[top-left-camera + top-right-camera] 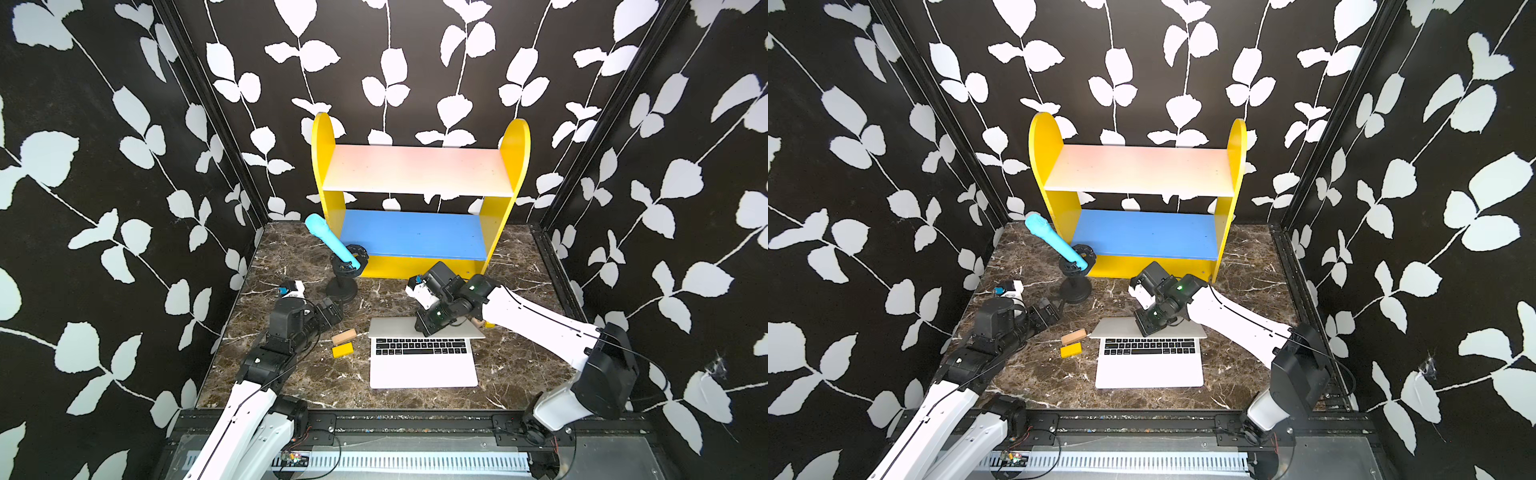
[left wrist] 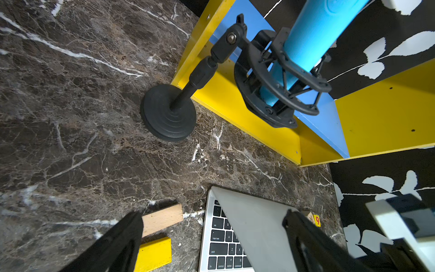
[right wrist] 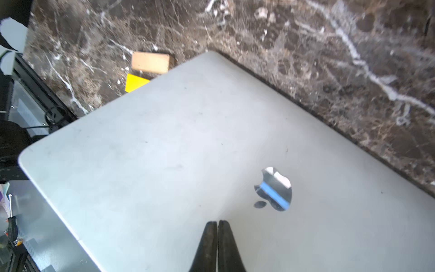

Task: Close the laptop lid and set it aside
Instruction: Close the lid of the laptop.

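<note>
The laptop [image 1: 423, 365] lies on the marble table [image 1: 291, 374], directly under and in front of the right claw [image 3: 217, 222]. Its lid [image 3: 188, 153] is tilted low over the keyboard [image 1: 422, 345], so the display cannot be seen and the rows of keys nearest the hinge are covered. The right claw's fingers are pressed together with nothing between them. Their tips are set against the lid's outer shell, just beside the apple logo [image 3: 274, 188]. In both top views the wrist body hides those tips.

The left claw [image 2: 210, 219] has its fingers spread wide apart and hangs off the laptop's left side, clear of it. Between the two claws, just beside the laptop, lie a wooden block [image 1: 344, 336] and a yellow block [image 1: 343, 350]. In the right wrist view the lid's edge cuts off the yellow one. A small cube [image 2: 314, 219] with a red figure peeks from behind the lid, mostly hidden. Beyond the left claw a blue microphone [image 1: 328, 243] leans in its black stand [image 1: 341, 286]. The yellow shelf unit [image 1: 419, 199] is behind the right claw.
</note>
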